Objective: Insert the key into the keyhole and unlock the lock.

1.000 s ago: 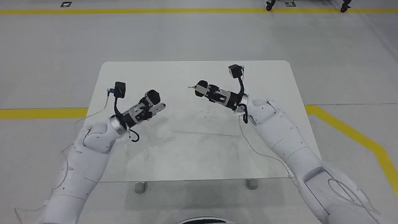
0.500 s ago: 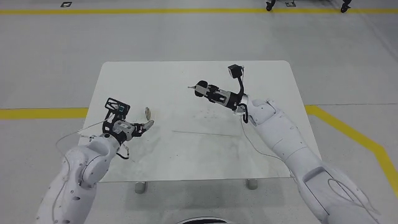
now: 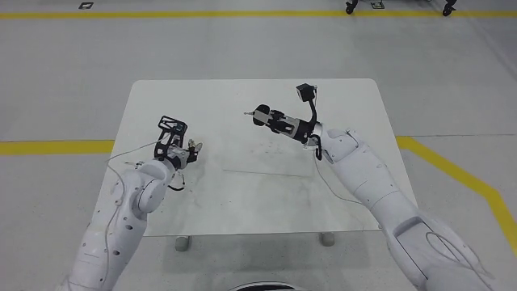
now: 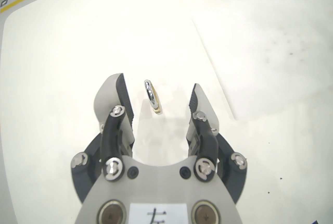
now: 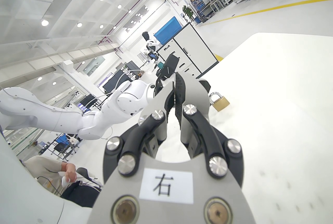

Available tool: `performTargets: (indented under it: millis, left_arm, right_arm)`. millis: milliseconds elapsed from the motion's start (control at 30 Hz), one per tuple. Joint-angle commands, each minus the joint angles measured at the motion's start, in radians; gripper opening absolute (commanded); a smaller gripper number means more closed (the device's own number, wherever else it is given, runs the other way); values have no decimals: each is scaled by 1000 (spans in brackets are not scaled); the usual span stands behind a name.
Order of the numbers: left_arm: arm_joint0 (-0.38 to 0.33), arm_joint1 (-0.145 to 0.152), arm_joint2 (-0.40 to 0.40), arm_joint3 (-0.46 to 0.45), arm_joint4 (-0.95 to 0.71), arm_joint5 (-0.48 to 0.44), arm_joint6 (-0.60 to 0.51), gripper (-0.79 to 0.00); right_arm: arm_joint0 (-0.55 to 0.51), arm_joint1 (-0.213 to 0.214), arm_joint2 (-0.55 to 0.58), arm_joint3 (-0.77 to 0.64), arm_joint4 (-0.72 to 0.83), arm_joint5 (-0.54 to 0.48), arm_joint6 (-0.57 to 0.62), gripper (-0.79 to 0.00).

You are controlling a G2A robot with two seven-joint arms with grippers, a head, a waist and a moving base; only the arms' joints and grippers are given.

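The lock (image 4: 153, 101), on edge near the table's (image 3: 355, 97) left edge inside the spread left gripper (image 4: 159, 87), is likely dense, rigid and slick, so clamp its flat faces while the clenched right gripper (image 3: 260, 115) holds the key (image 3: 247, 114).

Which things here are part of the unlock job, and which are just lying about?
Job:
- padlock, open left claw close by it
- key, apparently in the shut right claw

Just there:
- table
- white cabinet
- yellow floor line
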Motion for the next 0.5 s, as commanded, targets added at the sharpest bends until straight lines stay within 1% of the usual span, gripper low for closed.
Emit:
performTargets:
  millis: [0, 67, 133, 200, 233, 367, 467]
  left_arm:
    - [-8, -3, 13, 13, 20, 17, -14, -483]
    - [-16, -6, 25, 26, 34, 37, -15, -505]
    - [-24, -9, 36, 39, 44, 50, -15, -560]
    - [-31, -12, 47, 50, 51, 59, -12, -742]
    - [-35, -14, 49, 54, 53, 66, -10, -785]
    - [-37, -18, 52, 57, 53, 78, 12, -785]
    - [-22, -18, 38, 40, 13, 44, 47, -785]
  right_arm:
    - [0, 0, 0, 0, 0, 0, 0, -785]
    - [0, 0, 0, 0, 0, 0, 0, -785]
    - [0, 0, 0, 0, 0, 0, 0, -785]
    - [0, 0, 0, 0, 0, 0, 0, -785]
    - [0, 0, 0, 0, 0, 0, 0, -785]
    - [0, 0, 0, 0, 0, 0, 0, -785]
    - [0, 0, 0, 0, 0, 0, 0, -785]
